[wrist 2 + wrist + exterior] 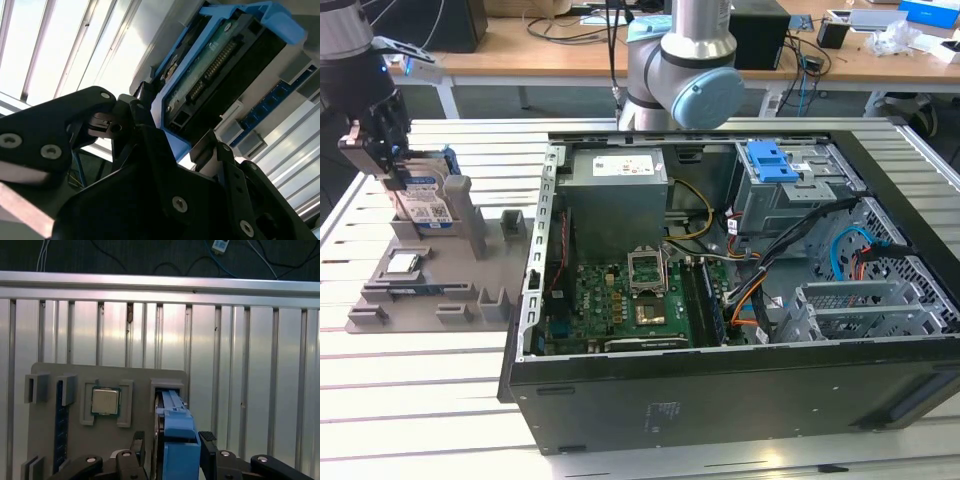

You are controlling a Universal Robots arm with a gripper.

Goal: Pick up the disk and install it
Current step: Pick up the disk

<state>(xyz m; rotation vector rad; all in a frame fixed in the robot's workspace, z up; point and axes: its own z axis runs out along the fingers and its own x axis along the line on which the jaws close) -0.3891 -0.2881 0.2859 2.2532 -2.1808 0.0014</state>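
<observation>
My pincer stands open around the disk, upright in the grey holder tray near the bench's edge; the slot hides its lower end.

The gripper points straight down onto the top of the disk, with the dark wrist just above it. In the first wrist view its two black fingers stand open at the disk's opposite faces. The arm's grey joint sits well off the disk, toward the exterior view's right.
</observation>
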